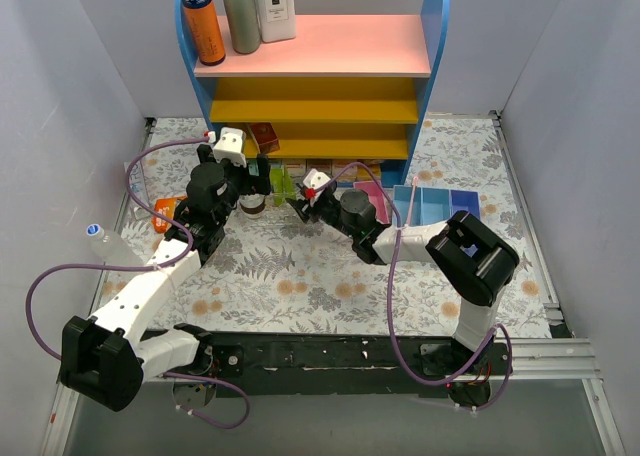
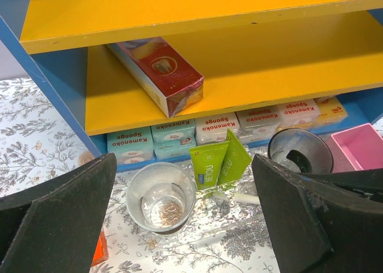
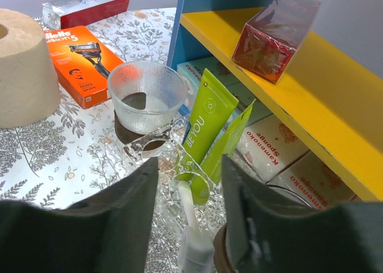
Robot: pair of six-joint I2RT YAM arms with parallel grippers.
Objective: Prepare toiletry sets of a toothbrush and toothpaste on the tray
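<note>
We saw left end effector [image 2: 182,165] spread wide, empty; right end effector [image 3: 188,162] with jaws apart around white toothbrush [image 3: 187,210]. Two green toothpaste tubes [image 3: 206,114] leaned beside cup [image 3: 143,96] on clear tray [image 3: 137,148], near table's far edge.

My left black two-finger claw [image 2: 184,165] is stretched forward with its jaws spread wide. My right black two-finger claw [image 3: 190,165] reaches in leftward, jaws parted about halfway.
</note>
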